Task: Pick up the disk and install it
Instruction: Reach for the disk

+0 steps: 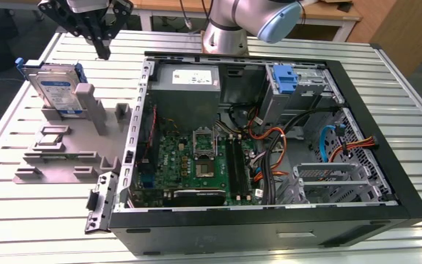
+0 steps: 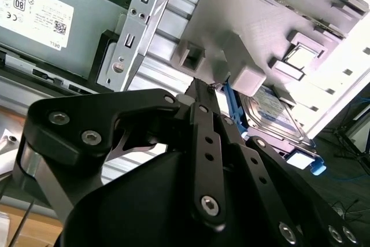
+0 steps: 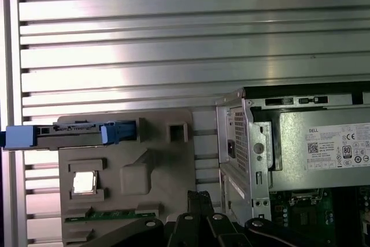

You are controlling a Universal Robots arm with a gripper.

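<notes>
Not started: disk (image 1: 55, 92) stands upright in grey holder (image 1: 64, 160) on tabletop (image 1: 409, 104), outside case (image 1: 270, 230). Tool (image 1: 103, 50) hovers near it, clenched, empty (no contact).

Bright, even light fills the room and shadows are soft. The metal counter (image 3: 173, 56) shines with white stripes of glare in the first wrist view. Inside the case (image 1: 270, 220) it is darker. In the second wrist view the grey holder (image 2: 277, 15) glows almost white, and the tool (image 2: 198, 85) looks dark.
</notes>
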